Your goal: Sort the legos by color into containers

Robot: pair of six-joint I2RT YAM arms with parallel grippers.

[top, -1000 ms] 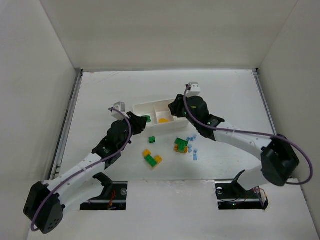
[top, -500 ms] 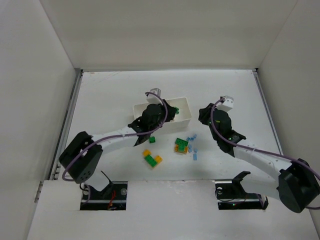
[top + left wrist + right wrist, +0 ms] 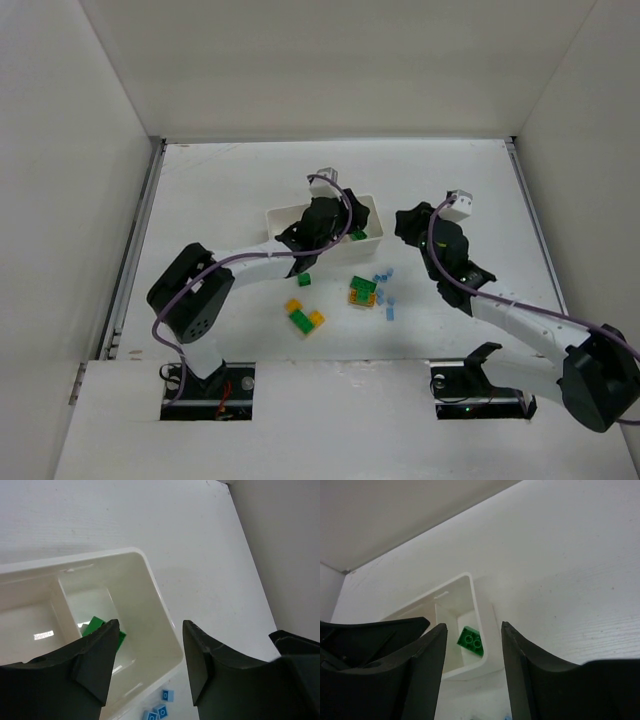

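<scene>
The left pincer (image 3: 150, 623) is spread wide and empty directly over the right end compartment of the white tray (image 3: 274, 214), where a green brick (image 3: 471, 641) lies, so the drop looks done. It should lift straight up past the thin walls before swinging off, or the light tray may drag. The right pincer (image 3: 473, 625), also agape and empty, hangs over the bench (image 3: 220, 180) just right of the tray. Near to far, there is a near cluster (image 3: 304, 317) of two yellow-orange bricks and one green. Beyond it lie about five pale blue bricks (image 3: 390, 300), a touching green-and-orange pair (image 3: 361, 290) and a lone green brick (image 3: 303, 279). The tray shows one green; the left arm (image 3: 250, 262) hides the rest.
</scene>
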